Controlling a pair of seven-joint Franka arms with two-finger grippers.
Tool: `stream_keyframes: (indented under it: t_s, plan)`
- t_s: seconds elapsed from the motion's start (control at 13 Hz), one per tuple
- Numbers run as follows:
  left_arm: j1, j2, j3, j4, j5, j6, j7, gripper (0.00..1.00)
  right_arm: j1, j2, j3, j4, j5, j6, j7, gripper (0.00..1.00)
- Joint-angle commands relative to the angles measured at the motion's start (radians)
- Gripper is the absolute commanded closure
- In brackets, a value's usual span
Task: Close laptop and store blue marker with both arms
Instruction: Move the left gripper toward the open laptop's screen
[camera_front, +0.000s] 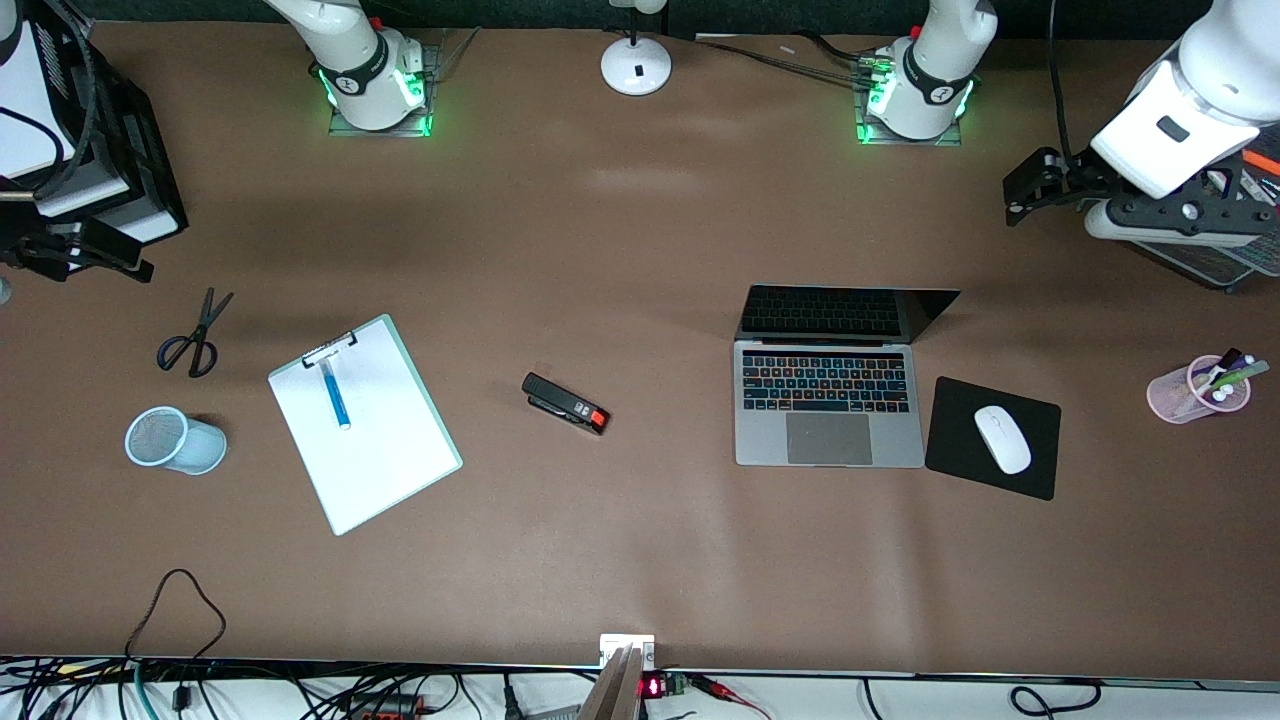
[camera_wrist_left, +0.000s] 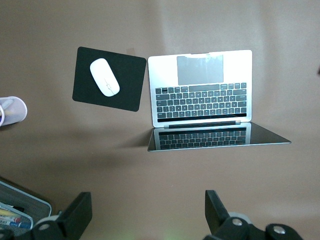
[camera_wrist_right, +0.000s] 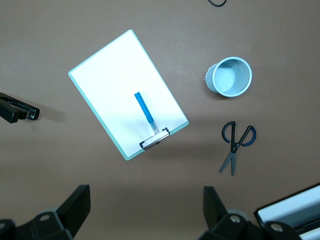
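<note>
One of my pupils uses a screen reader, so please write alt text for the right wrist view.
A blue marker lies on a white clipboard on a brown table, seen from above between the open fingers of the right gripper. Beside the clipboard are a pale blue mesh cup and dark-handled scissors; a black stapler shows at the edge.

My two arms are glossy white shells with dark grey bands round the joints. Each base (camera_front: 375, 85) sits on a small plate lit green along its edges, and black cables run to the left arm's base (camera_front: 925, 90). The left gripper (camera_wrist_left: 150, 217) has matte black fingers (camera_wrist_left: 77, 215) with silver screw heads on its mount. The right gripper (camera_wrist_right: 147, 217) looks the same: black, angular fingers (camera_wrist_right: 75, 207) and pale round bolts.
</note>
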Motion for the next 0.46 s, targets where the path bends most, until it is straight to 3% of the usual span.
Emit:
stream_keyframes:
  t_s: [0.0, 0.38]
  plan:
    - [-0.003, 0.051, -0.002, 0.068, -0.007, -0.036, -0.009, 0.00, 0.016, -0.027, 0.003, -0.031, -0.022, 0.027, -0.006, 0.00]
    - [-0.037, 0.083, -0.002, 0.056, -0.009, -0.088, -0.047, 0.00, 0.025, -0.027, 0.004, -0.031, -0.036, 0.040, -0.004, 0.00]
